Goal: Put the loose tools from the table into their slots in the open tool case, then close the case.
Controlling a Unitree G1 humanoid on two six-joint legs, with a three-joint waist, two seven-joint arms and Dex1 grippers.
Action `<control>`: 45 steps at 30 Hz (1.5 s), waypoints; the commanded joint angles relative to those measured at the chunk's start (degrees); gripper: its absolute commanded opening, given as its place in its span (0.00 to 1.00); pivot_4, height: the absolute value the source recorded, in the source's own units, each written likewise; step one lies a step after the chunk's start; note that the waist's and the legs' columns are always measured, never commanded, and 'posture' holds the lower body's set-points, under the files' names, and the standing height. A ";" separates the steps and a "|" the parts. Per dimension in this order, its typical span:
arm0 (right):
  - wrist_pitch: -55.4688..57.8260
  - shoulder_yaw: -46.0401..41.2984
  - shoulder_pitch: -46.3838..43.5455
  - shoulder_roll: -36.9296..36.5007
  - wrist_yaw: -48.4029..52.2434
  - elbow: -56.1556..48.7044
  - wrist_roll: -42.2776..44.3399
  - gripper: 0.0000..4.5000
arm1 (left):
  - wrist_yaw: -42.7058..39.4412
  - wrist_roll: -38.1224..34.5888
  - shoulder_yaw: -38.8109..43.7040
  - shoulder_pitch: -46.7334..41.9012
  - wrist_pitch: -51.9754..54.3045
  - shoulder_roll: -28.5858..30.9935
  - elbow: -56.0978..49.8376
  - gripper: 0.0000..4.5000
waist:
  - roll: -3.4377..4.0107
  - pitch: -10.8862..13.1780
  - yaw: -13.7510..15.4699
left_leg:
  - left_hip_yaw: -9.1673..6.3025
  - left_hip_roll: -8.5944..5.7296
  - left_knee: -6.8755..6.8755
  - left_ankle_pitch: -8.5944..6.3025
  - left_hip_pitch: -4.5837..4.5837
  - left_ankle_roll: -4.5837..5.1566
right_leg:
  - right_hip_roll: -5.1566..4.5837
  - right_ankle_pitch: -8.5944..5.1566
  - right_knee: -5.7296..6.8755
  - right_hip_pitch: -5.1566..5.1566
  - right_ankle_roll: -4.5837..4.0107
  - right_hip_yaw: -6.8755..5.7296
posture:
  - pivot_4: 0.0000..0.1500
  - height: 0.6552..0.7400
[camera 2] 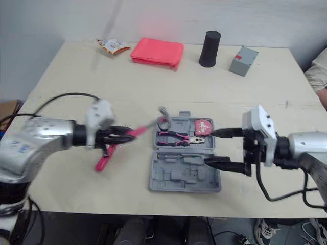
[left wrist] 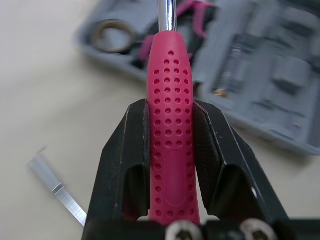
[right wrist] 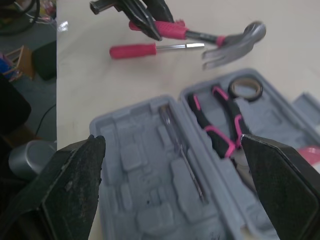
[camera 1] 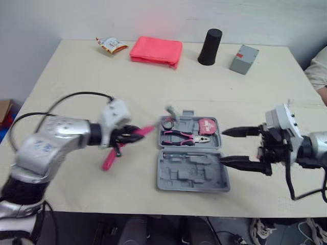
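Hammer (left wrist: 170,90) pinched in my left gripper (camera 1: 134,134), case (camera 1: 191,178) just ahead; right gripper (camera 1: 225,146) gaping. Pliers (camera 1: 181,137) slotted, screwdriver (camera 1: 109,159) loose beside left gripper, case unclosed.

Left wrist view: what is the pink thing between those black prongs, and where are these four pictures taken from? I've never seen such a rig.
This is a humanoid robot with two arms. The two eye views look down from its head onto the table; each wrist view looks out from one arm's wrist. The left end effector is shut on a pink-handled hammer, the hammer's head near the open tool case. The right end effector hangs open at the case's other side. Pliers lie in the case; a pink screwdriver lies loose on the table.
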 commanded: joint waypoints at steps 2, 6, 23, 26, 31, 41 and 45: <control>0.22 -6.18 5.16 -0.98 -0.08 -4.59 0.50 1.00 | -4.82 4.65 -10.48 -7.17 -2.60 -4.63 2.33 0.12 | 0.00 0.00 -0.07 | 0.05 -0.03 0.04 0.08 0.03 0.07 | 0.01 0.01 0.03 0.03 0.02 0.05 | 1.00 0.95; 1.28 -9.79 9.68 -1.10 -0.27 -5.84 1.08 1.00 | -5.74 8.27 -19.47 -11.41 0.30 -9.50 2.79 0.12 | 0.00 0.00 -0.07 | 0.03 -0.08 0.06 0.18 0.05 0.16 | -0.13 0.04 0.03 0.07 0.08 0.11 | 1.00 0.95; 0.16 -10.75 11.44 0.76 -2.84 -5.45 1.36 1.00 | -2.49 20.65 -32.07 -17.31 3.53 -19.75 9.84 0.12 | 0.02 -0.01 0.14 | -0.29 -0.15 0.19 0.26 0.08 0.17 | -0.18 0.04 0.06 0.32 0.09 -0.11 | 1.00 0.95; -0.26 -10.33 10.77 1.05 -3.19 -5.08 1.37 1.00 | -2.12 20.75 -30.62 -17.52 4.71 -20.89 8.94 0.12 | 0.02 -0.01 0.21 | -0.36 -0.15 0.23 0.26 0.10 0.17 | -0.18 0.04 0.05 0.40 0.09 -0.18 | 1.00 0.95; -0.58 -9.54 9.83 1.65 -3.55 -4.89 1.47 1.00 | -2.64 20.97 -30.36 -17.05 5.18 -21.07 8.09 0.12 | 0.02 -0.01 0.34 | -0.45 -0.16 0.27 0.25 0.11 0.17 | -0.20 0.04 0.03 0.49 0.09 -0.25 | 1.00 0.95; -2.43 -9.14 10.52 1.42 -2.12 -3.10 -0.31 1.00 | -3.17 13.46 -12.87 -13.30 -6.00 -24.65 8.29 0.82 | 0.04 -0.02 0.42 | -0.54 -0.17 0.34 0.25 0.13 0.17 | -0.22 0.04 0.02 0.60 0.09 -0.36 | 1.00 0.95; -3.65 -8.18 10.13 1.40 -1.51 -1.19 -1.85 1.00 | -5.09 10.80 -8.97 -4.87 -15.49 -27.18 12.43 0.60 | 0.08 -0.04 0.16 | -0.58 -0.16 0.31 0.24 0.34 0.19 | -0.22 0.04 -0.07 0.86 0.08 -0.47 | 1.00 0.95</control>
